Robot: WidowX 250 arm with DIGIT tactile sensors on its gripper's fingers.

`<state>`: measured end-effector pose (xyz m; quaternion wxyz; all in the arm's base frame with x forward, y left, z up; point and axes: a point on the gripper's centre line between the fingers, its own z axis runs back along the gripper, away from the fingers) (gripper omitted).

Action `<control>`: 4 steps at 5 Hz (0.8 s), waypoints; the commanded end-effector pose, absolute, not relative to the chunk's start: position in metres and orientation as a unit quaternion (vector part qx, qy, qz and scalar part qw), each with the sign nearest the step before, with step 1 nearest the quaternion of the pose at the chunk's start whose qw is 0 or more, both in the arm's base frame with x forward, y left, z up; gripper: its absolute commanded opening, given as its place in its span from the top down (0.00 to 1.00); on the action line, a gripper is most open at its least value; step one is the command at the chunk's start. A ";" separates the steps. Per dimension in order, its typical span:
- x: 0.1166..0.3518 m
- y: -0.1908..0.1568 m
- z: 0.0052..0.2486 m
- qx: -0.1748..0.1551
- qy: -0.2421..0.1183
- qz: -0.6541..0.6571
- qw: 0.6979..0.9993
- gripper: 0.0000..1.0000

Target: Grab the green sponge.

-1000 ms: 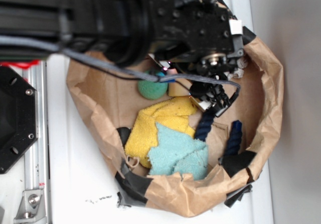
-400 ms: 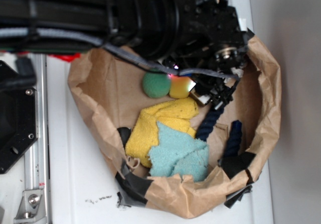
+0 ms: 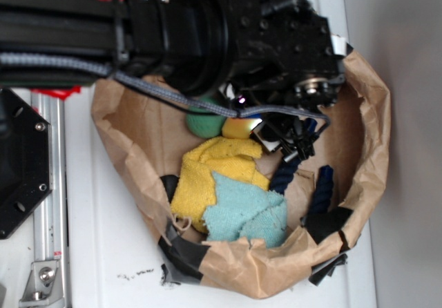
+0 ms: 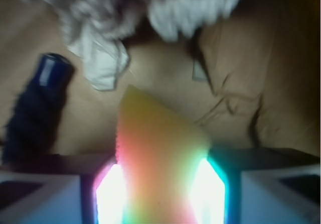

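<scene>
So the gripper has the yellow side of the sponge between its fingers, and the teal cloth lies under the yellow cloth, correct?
Not quite: in the exterior view the teal cloth lies on top of the yellow cloth. The rest holds: the wrist view shows the sponge between the fingers of the gripper.

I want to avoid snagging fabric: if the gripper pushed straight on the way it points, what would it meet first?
The green sponge already sits between the gripper's fingers. Beyond it comes bare brown paper, then probably the pale cloths; depth is unclear.

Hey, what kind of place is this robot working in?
Probably a lab test bench: a black robot arm reaches into a crumpled brown paper bag of yellow and teal cloths, on a white tabletop.
</scene>
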<state>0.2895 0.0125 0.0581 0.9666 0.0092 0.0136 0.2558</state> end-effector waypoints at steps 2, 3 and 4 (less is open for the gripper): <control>0.305 0.009 0.194 -0.003 -0.079 -0.009 0.997 1.00; 0.305 0.010 0.195 0.009 -0.065 -0.042 0.997 1.00; 0.301 0.016 0.191 0.018 -0.057 -0.039 0.997 1.00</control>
